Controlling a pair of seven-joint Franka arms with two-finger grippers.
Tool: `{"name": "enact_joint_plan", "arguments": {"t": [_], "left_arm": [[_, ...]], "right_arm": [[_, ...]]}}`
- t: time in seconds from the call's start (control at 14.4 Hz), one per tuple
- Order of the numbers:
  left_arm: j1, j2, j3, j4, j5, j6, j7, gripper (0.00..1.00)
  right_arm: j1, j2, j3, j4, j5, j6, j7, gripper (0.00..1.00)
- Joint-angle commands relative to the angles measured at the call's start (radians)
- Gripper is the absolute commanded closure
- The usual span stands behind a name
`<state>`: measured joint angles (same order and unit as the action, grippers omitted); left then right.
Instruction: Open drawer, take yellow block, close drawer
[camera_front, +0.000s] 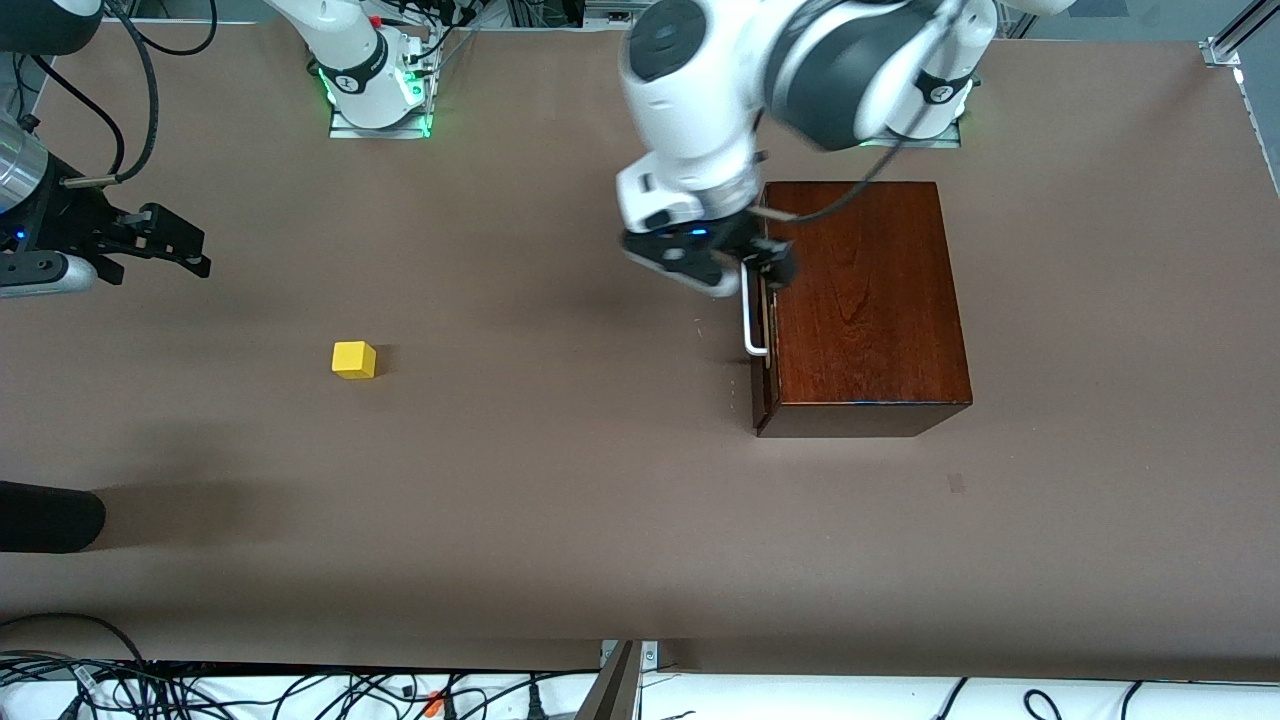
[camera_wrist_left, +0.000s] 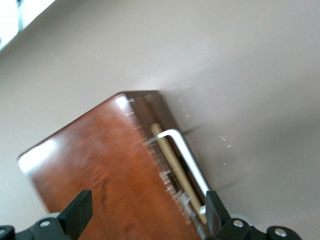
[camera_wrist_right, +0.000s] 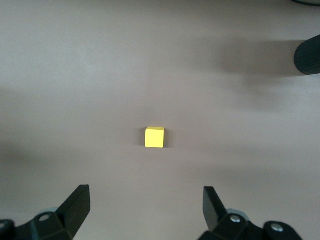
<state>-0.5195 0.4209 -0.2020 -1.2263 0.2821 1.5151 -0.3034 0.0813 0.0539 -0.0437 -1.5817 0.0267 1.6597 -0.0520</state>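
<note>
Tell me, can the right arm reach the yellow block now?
Probably yes. The yellow block sits alone on the bare table, and the open right gripper hangs at that end with nothing between them.

Bright overhead light casts soft shadows, glare streaks the wooden box (camera_wrist_left: 105, 165), whose edge is motion-blurred.

Brown table (camera_front: 560, 520), cables (camera_front: 250, 690) along its near edge

Block (camera_front: 354, 360) on table (camera_front: 560, 520) toward right arm's end, well apart from drawer (camera_front: 762, 330).
</note>
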Motion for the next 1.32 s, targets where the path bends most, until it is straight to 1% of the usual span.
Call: {"name": "enact_joint_plan", "arguments": {"t": [0.0,0.14,0.28,0.42,0.48,0.55,0.69,0.76,0.83,0.9,0.97,1.25], "left_arm": [[0.185,-0.086,-0.008,0.010,-0.124,-0.029,-0.029,0.00],[0.297,-0.149,-0.010,-0.012,-0.191,-0.067,-0.033,0.00],[0.352,-0.172,-0.002,-0.013,-0.196,-0.119,-0.033,0.00],[0.397,-0.205,0.036,-0.054,-0.207,-0.122,-0.017,0.00],[0.404,-0.223,0.073,-0.074,-0.239,-0.119,0.003,0.00],[0.403,-0.241,0.117,-0.103,-0.259,-0.106,0.062,0.00],[0.407,-0.295,0.170,-0.195,-0.276,-0.041,0.188,0.00],[0.412,-0.321,0.203,-0.238,-0.309,-0.018,0.225,0.00],[0.412,-0.347,0.219,-0.280,-0.316,0.008,0.260,0.00],[0.412,-0.367,0.220,-0.320,-0.316,0.035,0.283,0.00],[0.412,-0.373,0.220,-0.338,-0.316,0.052,0.285,0.00],[0.411,-0.369,0.217,-0.326,-0.307,0.051,0.285,0.00]], "right_arm": [[-0.002,0.007,0.002,0.029,-0.010,-0.027,-0.009,0.00],[-0.003,0.007,0.002,0.032,-0.007,-0.043,-0.012,0.00],[-0.002,0.007,0.004,0.032,-0.005,-0.043,-0.011,0.00],[-0.003,0.007,0.002,0.032,-0.004,-0.043,-0.012,0.00],[-0.003,0.007,-0.002,0.032,-0.004,-0.043,-0.012,0.00],[-0.005,0.009,-0.004,0.032,-0.004,-0.043,-0.012,0.00],[-0.006,0.009,-0.005,0.032,-0.008,-0.043,-0.009,0.00],[-0.006,0.008,-0.005,0.032,-0.008,-0.043,-0.009,0.00],[-0.008,0.006,-0.007,0.032,-0.008,-0.043,-0.009,0.00],[-0.006,0.009,-0.005,0.031,-0.010,-0.043,-0.008,0.00],[-0.006,0.015,-0.005,0.029,-0.007,-0.041,-0.008,0.00],[-0.005,0.017,-0.004,0.031,-0.004,-0.044,-0.009,0.00]]}}
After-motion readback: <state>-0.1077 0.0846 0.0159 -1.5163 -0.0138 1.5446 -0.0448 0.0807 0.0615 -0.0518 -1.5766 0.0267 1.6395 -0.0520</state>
